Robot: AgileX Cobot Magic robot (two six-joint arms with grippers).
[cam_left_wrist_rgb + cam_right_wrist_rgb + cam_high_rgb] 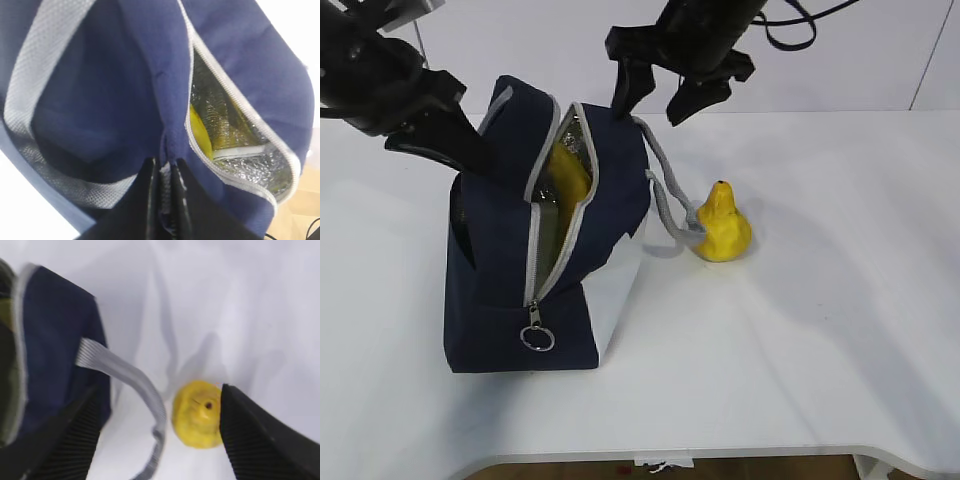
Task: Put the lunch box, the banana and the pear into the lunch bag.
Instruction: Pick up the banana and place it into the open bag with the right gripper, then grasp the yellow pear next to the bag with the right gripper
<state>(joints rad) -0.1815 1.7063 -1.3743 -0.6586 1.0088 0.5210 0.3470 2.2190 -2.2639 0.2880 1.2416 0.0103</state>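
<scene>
The navy lunch bag (570, 250) stands left of centre with its zipper open. The yellow banana (568, 175) lies inside it, also visible through the opening in the left wrist view (199, 131). A pale straight edge (239, 150) lies beside the banana; I cannot tell whether it is the lunch box. My left gripper (480, 160) is shut on a fold of the bag's fabric (166, 197) at its upper left side. The pear (722, 225) stands on the table just right of the bag. My right gripper (655, 100) hangs open above the bag's right top. From that wrist the pear (197, 414) lies beside the right finger (260, 440).
A grey strap handle (670, 205) loops off the bag's right side and touches the pear; it is also in the right wrist view (135, 385). The zipper's ring pull (536, 338) hangs at the bag's front. The white table (820, 330) stretches right and forward.
</scene>
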